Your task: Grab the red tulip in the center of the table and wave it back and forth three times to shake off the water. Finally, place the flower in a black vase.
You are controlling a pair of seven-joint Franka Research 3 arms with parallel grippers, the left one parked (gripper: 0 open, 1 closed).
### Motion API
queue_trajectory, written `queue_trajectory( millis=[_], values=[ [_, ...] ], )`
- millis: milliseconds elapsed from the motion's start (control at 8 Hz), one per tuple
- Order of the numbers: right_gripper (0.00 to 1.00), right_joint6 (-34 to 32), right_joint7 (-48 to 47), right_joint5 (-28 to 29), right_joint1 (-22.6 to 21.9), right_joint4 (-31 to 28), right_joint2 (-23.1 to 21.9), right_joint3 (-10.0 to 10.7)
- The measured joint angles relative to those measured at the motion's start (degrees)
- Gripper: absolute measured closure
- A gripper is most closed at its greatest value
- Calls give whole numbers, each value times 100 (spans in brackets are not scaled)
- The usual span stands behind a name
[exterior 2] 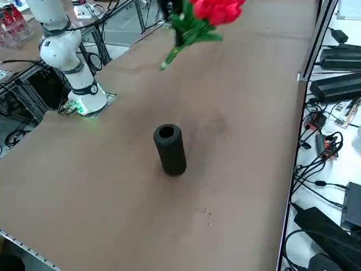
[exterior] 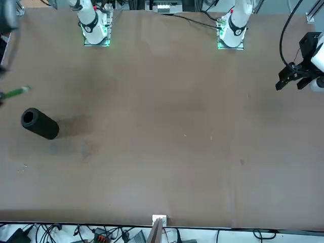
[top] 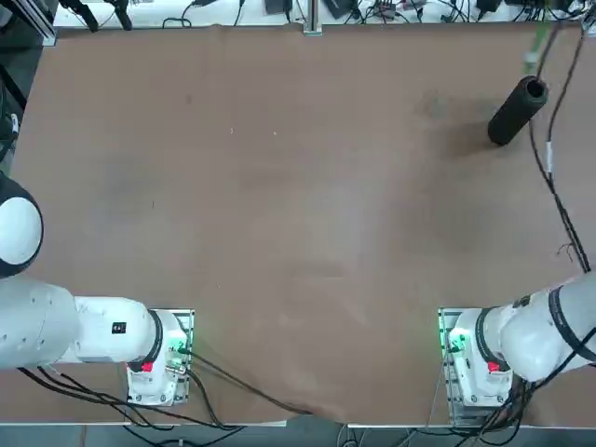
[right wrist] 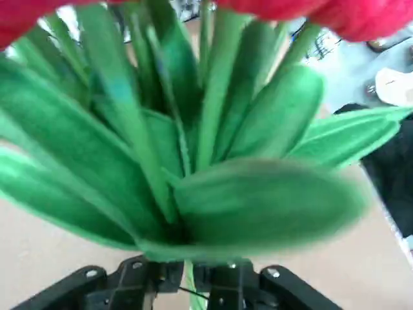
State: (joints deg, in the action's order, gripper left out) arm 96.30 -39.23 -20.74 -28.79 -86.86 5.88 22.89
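My right gripper [right wrist: 193, 274] is shut on the thin green stem of the red tulip [exterior 2: 217, 10] just below its leaves [right wrist: 213, 187]. It holds the flower in the air at the table's far right corner. The flower is tilted, with the stem's end [exterior 2: 165, 62] pointing down and the red blooms [right wrist: 361, 19] up. The black vase [exterior 2: 170, 148] stands upright on the table [top: 279, 205] with its round mouth open. It is below and a little nearer than the flower. Only the green stem [top: 537, 42] shows in the top view, just beyond the vase [top: 518, 110]. In the front view the stem [exterior: 15, 92] hangs above the vase [exterior: 39, 123].
A black cable [top: 551, 158] runs from my right arm [top: 549, 326] past the vase along the table's right edge. Power bricks and cables [exterior 2: 338, 84] lie off the far edge of the table.
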Motion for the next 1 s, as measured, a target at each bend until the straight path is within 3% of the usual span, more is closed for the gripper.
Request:
queue_trajectory(
  millis=[250,500,625,750,1000],
  values=[
    [88,-309,-1430,-7,-1185,7,30,-121],
    [88,-659,-2357,-11,-1907,18,27,-127],
    [88,-839,-2493,-33,-1933,27,14,-84],
    [88,-935,-2485,-70,-1831,28,2,104],
    [88,-895,-1763,-158,-1138,17,21,586]
  ],
)
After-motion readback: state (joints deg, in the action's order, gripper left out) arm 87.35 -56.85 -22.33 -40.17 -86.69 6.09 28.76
